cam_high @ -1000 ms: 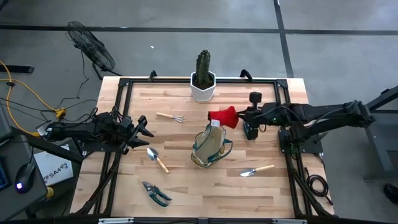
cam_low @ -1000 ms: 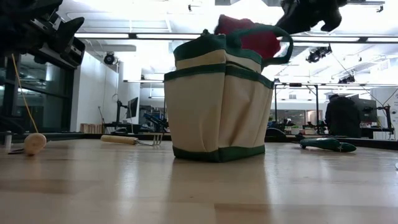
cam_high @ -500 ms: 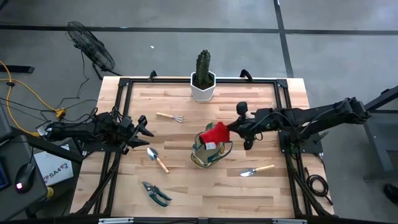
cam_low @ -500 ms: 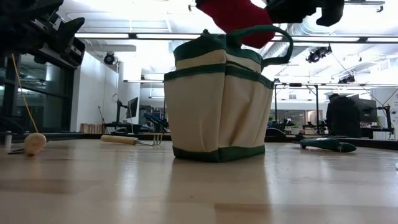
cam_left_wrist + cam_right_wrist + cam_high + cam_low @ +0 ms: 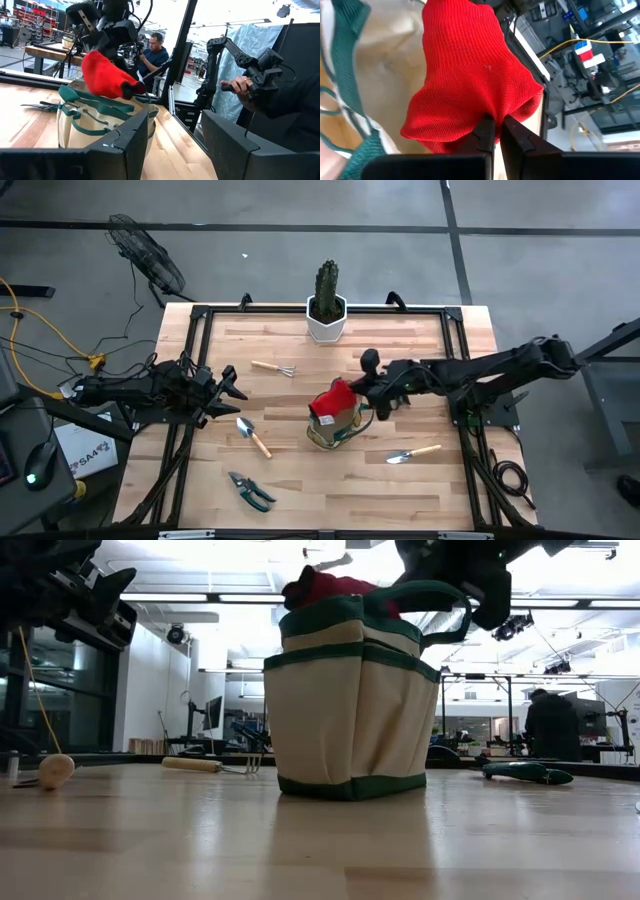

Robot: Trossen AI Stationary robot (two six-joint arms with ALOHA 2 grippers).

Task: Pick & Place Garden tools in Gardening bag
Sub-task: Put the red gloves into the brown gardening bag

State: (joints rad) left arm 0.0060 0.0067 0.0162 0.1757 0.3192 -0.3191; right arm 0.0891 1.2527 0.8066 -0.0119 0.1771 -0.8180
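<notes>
My right gripper (image 5: 356, 394) is shut on the red glove (image 5: 333, 399) right over the open top of the olive-green and tan bag (image 5: 338, 427), which stands upright on its base mid-table. In the low view the glove (image 5: 330, 587) shows just above the bag's rim (image 5: 345, 615). My left gripper (image 5: 235, 387) is open and empty at the table's left. Two trowels (image 5: 253, 437) (image 5: 413, 453), the rake (image 5: 273, 368) and the shears (image 5: 250, 490) lie flat on the table. My right gripper pinches a bunched fold of the glove's knit (image 5: 496, 113) between its two fingertips (image 5: 484, 131). It comes from the table's right, slanting down. The glove stretches away from the fingers toward the bag's inside (image 5: 380, 60), and its far end dips at the bag's mouth.
A cactus in a white hexagonal pot (image 5: 327, 315) stands at the far edge. A black frame (image 5: 200, 315) runs round the tabletop. A person (image 5: 152, 52) and other rigs show in the room beyond the table.
My right gripper has carried the glove from the bag's far right toward the table's left and near edge, then down. The glove, first held clear above the table beside the bag, now sits over the bag's open top at rim height.
</notes>
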